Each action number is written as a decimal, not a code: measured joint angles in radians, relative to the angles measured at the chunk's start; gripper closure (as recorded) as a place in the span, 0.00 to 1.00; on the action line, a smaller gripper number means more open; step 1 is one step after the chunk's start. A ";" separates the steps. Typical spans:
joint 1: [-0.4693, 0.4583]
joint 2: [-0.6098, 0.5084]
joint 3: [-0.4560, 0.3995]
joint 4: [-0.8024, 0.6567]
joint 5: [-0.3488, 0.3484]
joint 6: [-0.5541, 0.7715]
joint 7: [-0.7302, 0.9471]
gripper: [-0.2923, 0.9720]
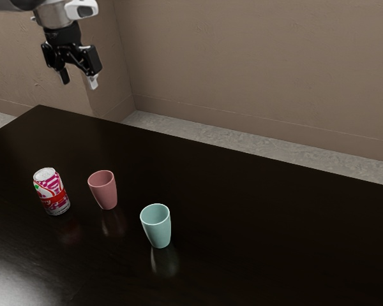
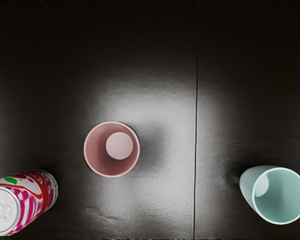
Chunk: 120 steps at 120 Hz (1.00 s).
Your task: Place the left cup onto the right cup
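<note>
The pink cup (image 1: 103, 189) stands upright at the lower left of the exterior frame, with the teal cup (image 1: 156, 225) near it toward lower centre, both on the dark counter (image 1: 274, 242). Our tool (image 1: 78, 78) hangs high at the upper left, spread wide and empty. We fear its descent may clip the soda can (image 1: 51, 191) beside the pink cup, or an off-centre release may topple the teal cup.

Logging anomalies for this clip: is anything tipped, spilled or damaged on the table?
Nothing stands out. The pink cup, teal cup and soda can all stand upright and apart on the table, nothing spilled.
</note>
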 joint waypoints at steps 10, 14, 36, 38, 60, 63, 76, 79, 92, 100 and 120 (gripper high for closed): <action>0.000 -0.008 -0.002 -0.005 -0.001 -0.001 0.002 0.25; 0.000 -0.010 -0.003 -0.005 -0.002 -0.002 0.004 0.25; 0.004 0.001 -0.003 -0.019 -0.001 0.004 0.009 0.25; 0.004 0.006 -0.003 -0.021 -0.001 0.006 0.009 0.25; 0.003 0.049 -0.003 -0.097 -0.002 0.071 0.013 0.25; 0.003 0.051 -0.003 -0.117 -0.002 0.086 0.014 0.25; 0.007 0.059 -0.003 -0.183 -0.003 0.151 0.017 0.25; 0.007 0.061 -0.003 -0.197 -0.003 0.165 0.018 0.25; 0.007 0.063 -0.003 -0.266 -0.003 0.235 0.021 0.25; 0.007 0.072 -0.003 -0.286 -0.003 0.268 0.022 0.25; 0.007 0.081 -0.003 -0.370 -0.004 0.361 0.024 0.25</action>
